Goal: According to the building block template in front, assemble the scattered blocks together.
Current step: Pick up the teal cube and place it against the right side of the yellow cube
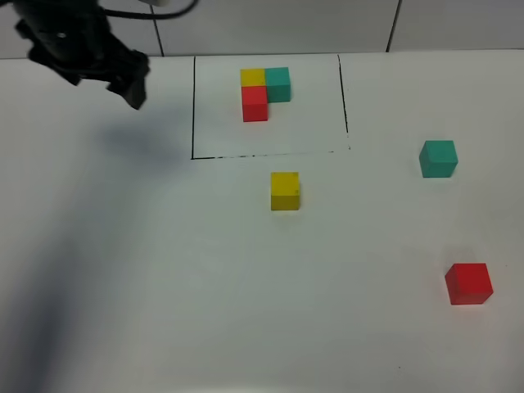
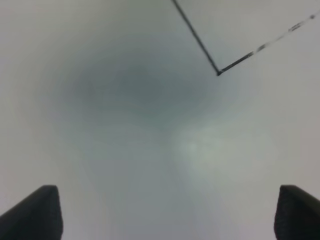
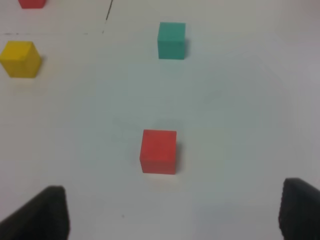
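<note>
The building block template, a joined yellow, teal and red L, lies at the back inside a thin black rectangle. Of the scattered blocks, the yellow cube sits just in front of that frame, the teal cube is off to the right, and the red cube is at the near right. My left gripper hovers at the back left, open and empty, over bare table near the frame's corner. My right gripper is open, with the red cube a little ahead of its fingertips.
The white table ends at a tiled wall behind the template. The left arm casts a broad shadow over the left side. In the right wrist view the teal cube and yellow cube lie beyond the red one.
</note>
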You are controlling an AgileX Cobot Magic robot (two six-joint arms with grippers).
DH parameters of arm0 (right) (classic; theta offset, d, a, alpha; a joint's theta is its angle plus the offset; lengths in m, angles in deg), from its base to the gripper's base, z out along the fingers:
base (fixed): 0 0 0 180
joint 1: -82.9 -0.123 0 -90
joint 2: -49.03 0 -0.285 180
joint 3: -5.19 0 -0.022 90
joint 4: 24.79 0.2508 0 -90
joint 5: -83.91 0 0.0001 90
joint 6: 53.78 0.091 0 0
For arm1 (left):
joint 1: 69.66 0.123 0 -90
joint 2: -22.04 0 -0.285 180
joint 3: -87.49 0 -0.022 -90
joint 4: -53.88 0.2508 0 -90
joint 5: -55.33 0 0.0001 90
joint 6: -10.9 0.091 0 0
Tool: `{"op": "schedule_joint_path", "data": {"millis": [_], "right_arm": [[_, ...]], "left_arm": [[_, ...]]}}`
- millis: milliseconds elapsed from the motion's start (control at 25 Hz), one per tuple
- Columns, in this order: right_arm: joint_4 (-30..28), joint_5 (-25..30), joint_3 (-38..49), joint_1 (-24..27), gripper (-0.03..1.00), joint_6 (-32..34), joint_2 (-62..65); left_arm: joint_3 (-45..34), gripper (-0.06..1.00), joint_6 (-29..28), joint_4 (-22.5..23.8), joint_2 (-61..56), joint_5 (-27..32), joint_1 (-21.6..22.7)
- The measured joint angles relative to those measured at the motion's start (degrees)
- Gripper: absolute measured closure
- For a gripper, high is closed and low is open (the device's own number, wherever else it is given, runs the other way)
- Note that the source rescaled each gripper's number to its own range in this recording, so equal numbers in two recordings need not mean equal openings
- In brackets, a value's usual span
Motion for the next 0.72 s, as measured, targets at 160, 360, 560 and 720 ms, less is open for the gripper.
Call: {"op": "schedule_joint_path", "data": {"millis": [160, 360, 560, 720], "right_arm": [[0.0, 0.0, 0.0, 0.0, 0.25, 0.0, 0.0], [0.0, 0.0, 0.0, 0.0, 0.25, 0.0, 0.0], [0.1, 0.0, 0.0, 0.0, 0.25, 0.0, 0.0], [0.1, 0.0, 0.0, 0.0, 0.25, 0.0, 0.0]], "left_arm": [[-8.6, -0.03, -0.4, -3.7, -11.0, -3.2, 7.6], [-18.1, -0.02, -1.6, -5.4, -27.2, -6.6, 9.9], [-25.2, -0.02, -7.8, -0.4, -41.4, -5.8, 9.9], [-32.2, -0.02, -11.8, 3.7, -51.6, -5.5, 9.9]]}}
